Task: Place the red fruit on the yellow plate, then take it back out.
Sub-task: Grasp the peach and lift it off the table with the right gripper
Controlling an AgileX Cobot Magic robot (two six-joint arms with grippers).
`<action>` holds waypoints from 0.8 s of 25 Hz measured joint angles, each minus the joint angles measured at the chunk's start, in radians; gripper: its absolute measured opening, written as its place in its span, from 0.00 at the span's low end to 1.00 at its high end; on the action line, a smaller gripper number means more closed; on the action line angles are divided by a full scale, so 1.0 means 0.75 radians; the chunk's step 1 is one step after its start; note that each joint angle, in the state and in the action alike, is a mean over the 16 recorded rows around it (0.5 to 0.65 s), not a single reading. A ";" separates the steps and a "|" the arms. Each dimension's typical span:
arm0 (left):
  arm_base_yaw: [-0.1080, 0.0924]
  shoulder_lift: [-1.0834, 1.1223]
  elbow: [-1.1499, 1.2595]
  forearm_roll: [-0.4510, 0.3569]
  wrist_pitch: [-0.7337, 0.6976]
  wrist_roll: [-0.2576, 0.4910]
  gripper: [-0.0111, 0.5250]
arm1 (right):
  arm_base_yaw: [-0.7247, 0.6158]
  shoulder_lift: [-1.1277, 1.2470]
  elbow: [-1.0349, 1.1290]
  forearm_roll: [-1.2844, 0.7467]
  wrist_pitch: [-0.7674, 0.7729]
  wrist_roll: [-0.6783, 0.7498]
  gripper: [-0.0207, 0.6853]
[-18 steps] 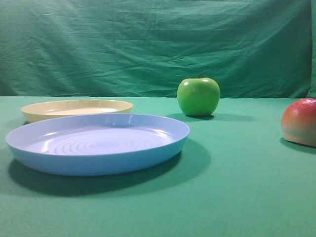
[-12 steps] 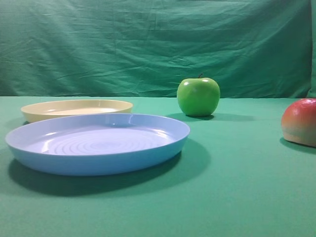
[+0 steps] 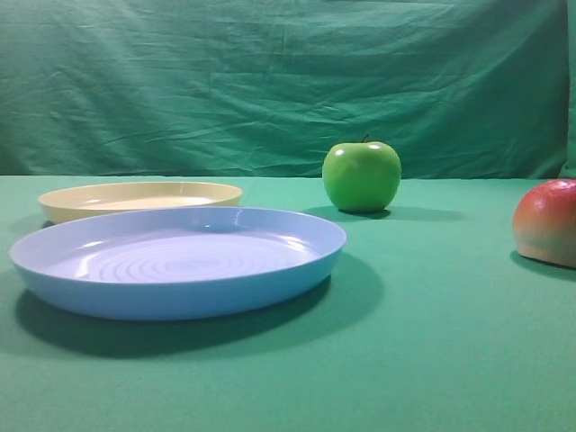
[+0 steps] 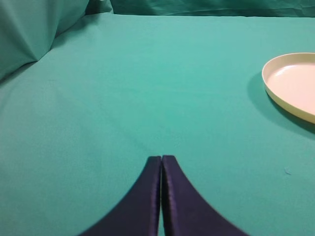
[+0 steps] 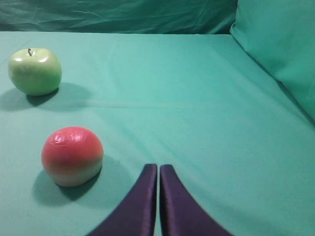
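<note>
The red fruit (image 5: 72, 156), a round smooth peach-like thing, red on top and pale yellow-green at its base, rests on the green cloth-covered bench (image 5: 187, 98), just left of the right pincer (image 5: 158, 169) in the right wrist view. That pincer's dark fingers are pressed together and hold nothing. In the high view the fruit (image 3: 546, 221) sits at the right edge of the picture, partly cut off. No writing, brand or label can be read on anything.

Nearest in the high view lies a large round light-blue plastic plate with concentric rings (image 3: 180, 297). It stands just in front of the yellow plate (image 3: 135, 209), a shallow round cream-yellow plastic plate with a low rim, and the blue rim overlaps the yellow one in that view; whether they touch I cannot tell. The yellow plate holds nothing. In the left wrist view it (image 4: 275, 86) shows at the right edge, well apart from the left pincer (image 4: 161, 160), whose fingers are also pressed together with nothing between them.

Between the plates and the fruit runs a broad bare stretch of cloth. Farther back a shiny all-green apple with a stem (image 3: 362, 175) stands upright, apart from the fruit and from both plates. Behind it a wrinkled green cloth backdrop (image 3: 270, 81) closes the bench's far edge.
</note>
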 joint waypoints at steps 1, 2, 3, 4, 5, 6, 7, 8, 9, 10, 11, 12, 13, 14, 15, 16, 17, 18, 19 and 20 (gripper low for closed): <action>0.000 0.000 0.000 0.000 0.000 0.000 0.02 | 0.000 0.000 0.000 0.000 0.000 0.000 0.03; 0.000 0.000 0.000 0.000 0.000 0.000 0.02 | 0.000 0.000 0.000 0.000 0.000 0.000 0.03; 0.000 0.000 0.000 0.000 0.000 0.000 0.02 | 0.000 0.000 0.000 0.000 0.000 0.000 0.03; 0.000 0.000 0.000 0.000 0.000 0.000 0.02 | 0.000 0.000 0.000 0.000 0.000 0.000 0.03; 0.000 0.000 0.000 0.000 0.000 0.000 0.02 | 0.000 0.000 0.000 0.000 0.000 0.000 0.03; 0.000 0.000 0.000 0.000 0.000 0.000 0.02 | 0.000 0.000 0.000 0.000 0.000 0.000 0.03; 0.000 0.000 0.000 0.000 0.000 0.000 0.02 | 0.000 0.000 0.000 0.001 -0.001 0.000 0.03; 0.000 0.000 0.000 0.000 0.000 0.000 0.02 | 0.000 0.000 0.000 0.002 -0.004 0.000 0.03; 0.000 0.000 0.000 0.000 0.000 0.000 0.02 | 0.000 0.000 0.000 0.006 -0.008 0.000 0.03; 0.000 0.000 0.000 0.000 0.000 0.000 0.02 | 0.000 0.000 0.000 0.013 -0.015 0.000 0.03; 0.000 0.000 0.000 0.000 0.000 0.000 0.02 | 0.000 0.000 0.000 0.025 -0.024 0.001 0.03; 0.000 0.000 0.000 0.000 0.000 0.000 0.02 | 0.000 0.000 0.000 0.043 -0.036 0.001 0.03; 0.000 0.000 0.000 0.000 0.000 0.000 0.02 | 0.000 0.000 0.000 0.065 -0.050 0.001 0.03; 0.000 0.000 0.000 0.000 0.000 0.000 0.02 | 0.000 0.000 0.000 0.092 -0.065 0.001 0.03; 0.000 0.000 0.000 0.000 0.000 0.000 0.02 | 0.000 0.000 0.000 0.122 -0.082 0.001 0.03; 0.000 0.000 0.000 0.000 0.000 0.000 0.02 | 0.000 0.000 0.000 0.153 -0.099 0.001 0.03; 0.000 0.000 0.000 0.000 0.000 0.000 0.02 | 0.000 0.000 0.000 0.185 -0.116 0.001 0.03; 0.000 0.000 0.000 0.000 0.000 0.000 0.02 | 0.000 0.000 -0.001 0.217 -0.130 0.002 0.03; 0.000 0.000 0.000 0.000 0.000 0.000 0.02 | 0.000 0.000 -0.004 0.249 -0.142 0.002 0.03; 0.000 0.000 0.000 0.000 0.000 0.000 0.02 | 0.000 0.000 -0.009 0.282 -0.151 0.002 0.03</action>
